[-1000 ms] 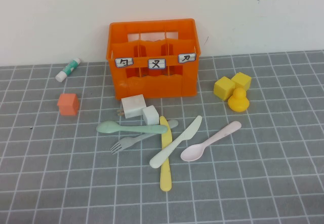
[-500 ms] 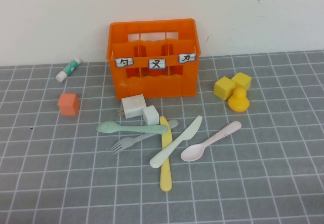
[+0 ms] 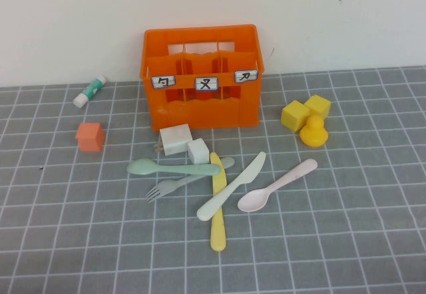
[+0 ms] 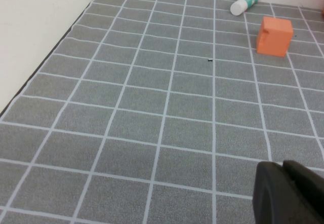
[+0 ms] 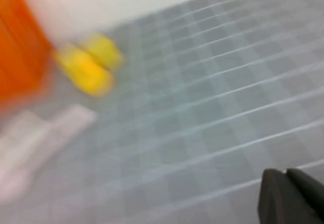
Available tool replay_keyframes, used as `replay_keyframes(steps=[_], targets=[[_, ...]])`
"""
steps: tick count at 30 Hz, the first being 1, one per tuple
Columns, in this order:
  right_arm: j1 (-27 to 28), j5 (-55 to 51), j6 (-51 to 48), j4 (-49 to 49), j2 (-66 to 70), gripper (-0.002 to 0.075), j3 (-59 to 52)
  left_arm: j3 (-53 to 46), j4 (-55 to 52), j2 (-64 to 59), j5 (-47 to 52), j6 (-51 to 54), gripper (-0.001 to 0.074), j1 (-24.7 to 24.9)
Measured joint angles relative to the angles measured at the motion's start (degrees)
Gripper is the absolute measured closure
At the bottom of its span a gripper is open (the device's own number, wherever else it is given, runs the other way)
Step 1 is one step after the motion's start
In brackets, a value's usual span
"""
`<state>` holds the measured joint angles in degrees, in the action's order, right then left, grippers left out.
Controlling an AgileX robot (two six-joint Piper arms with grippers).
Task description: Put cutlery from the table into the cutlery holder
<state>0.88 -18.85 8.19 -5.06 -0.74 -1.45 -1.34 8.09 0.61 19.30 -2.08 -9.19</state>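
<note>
The orange cutlery holder (image 3: 202,74) stands at the back of the grey gridded table (image 3: 346,227). In front of it lie the mint green spoon (image 3: 170,168), grey fork (image 3: 180,184), yellow knife (image 3: 217,207), white knife (image 3: 229,187) and pale pink spoon (image 3: 276,186), partly overlapping. Neither arm shows in the high view. My left gripper (image 4: 283,171) is shut and empty over bare table left of the cutlery. My right gripper (image 5: 286,176) is shut and empty over bare table; its view is blurred, with the holder (image 5: 17,46) at the edge.
Two white cubes (image 3: 175,139) sit between holder and cutlery. An orange cube (image 3: 89,137) and a green-capped tube (image 3: 90,91) lie at the left, both also in the left wrist view (image 4: 274,35). Yellow blocks (image 3: 294,116) and a yellow duck (image 3: 313,132) sit at the right.
</note>
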Motion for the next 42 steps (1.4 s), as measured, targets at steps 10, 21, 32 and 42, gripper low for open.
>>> replay_keyframes(steps=[10,21,32,42], targets=[[0.00,2.10,5.74,-24.62,0.00,0.0729,-0.13,0.00,0.00,0.00,0.00,0.00,0.0736,0.00],[-0.59,-1.71,-21.03,-28.66,0.00,0.0729,6.53,0.00,0.00,0.00,0.00,0.00,0.0736,0.00],[-0.59,-36.13,-63.28,-29.35,25.26,0.0729,33.84,0.00,0.00,0.00,0.00,0.00,0.0736,0.00],[-0.69,-47.81,-84.08,-28.93,51.88,0.0729,49.97,0.00,0.00,0.00,0.00,0.00,0.0736,0.00]])
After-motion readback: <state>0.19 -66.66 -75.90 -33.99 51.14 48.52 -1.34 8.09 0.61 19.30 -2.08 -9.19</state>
